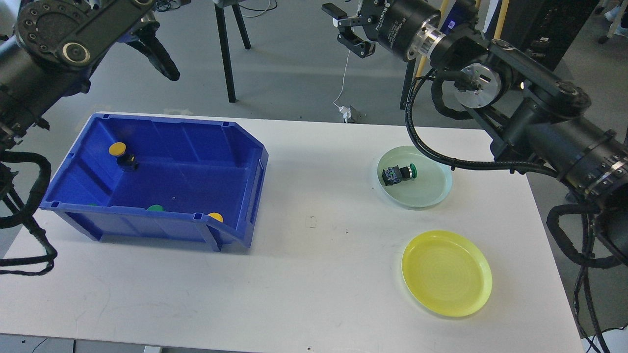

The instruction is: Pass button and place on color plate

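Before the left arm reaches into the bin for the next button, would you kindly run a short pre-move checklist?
1. Left gripper empty: ok, nothing between its fingers.
2. Right gripper open and empty: ok.
3. Yellow button reachable in blue bin: ok, lies uncovered.
4. Yellow plate free: ok.
5. Green button already on green plate: ok.
6. Buttons at the bin's front wall graspable: cannot tell, mostly hidden.

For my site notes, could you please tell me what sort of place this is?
Probably a robotics lab or workshop. A white table stands on a bare grey floor with a loose cable, and a blue parts bin holds push buttons.
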Tool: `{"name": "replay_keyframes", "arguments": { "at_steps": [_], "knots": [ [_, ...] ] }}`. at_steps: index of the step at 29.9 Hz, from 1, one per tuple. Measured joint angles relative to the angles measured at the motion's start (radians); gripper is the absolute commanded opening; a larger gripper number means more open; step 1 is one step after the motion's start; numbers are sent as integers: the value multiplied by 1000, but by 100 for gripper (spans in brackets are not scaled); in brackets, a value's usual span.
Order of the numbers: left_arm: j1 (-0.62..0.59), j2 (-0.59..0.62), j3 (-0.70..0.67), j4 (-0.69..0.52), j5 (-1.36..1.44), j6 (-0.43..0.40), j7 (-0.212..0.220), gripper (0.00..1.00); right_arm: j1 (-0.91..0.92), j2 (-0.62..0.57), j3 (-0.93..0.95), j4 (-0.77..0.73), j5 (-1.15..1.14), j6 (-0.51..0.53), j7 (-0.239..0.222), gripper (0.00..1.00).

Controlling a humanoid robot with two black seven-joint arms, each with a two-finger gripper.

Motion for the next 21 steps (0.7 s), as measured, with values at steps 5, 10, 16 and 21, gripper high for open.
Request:
{"name": "replay_keyframes", "arguments": {
  "at_steps": [5,10,16,21],
  "knots": [
    [0,2,3,25,0,0,0,30,4,-6,0,1,0,0,6,86],
    [0,4,1,41,-5,0,0,29,9,-57,0,13,-1,8,9,87],
    [0,1,-4,64,-9,0,0,29,8,-128,-9,26,-5,13,9,88],
    [0,1,5,73,-6,0,-1,29,6,-222,-46,52,-82,39,18,88]
  ]
}}
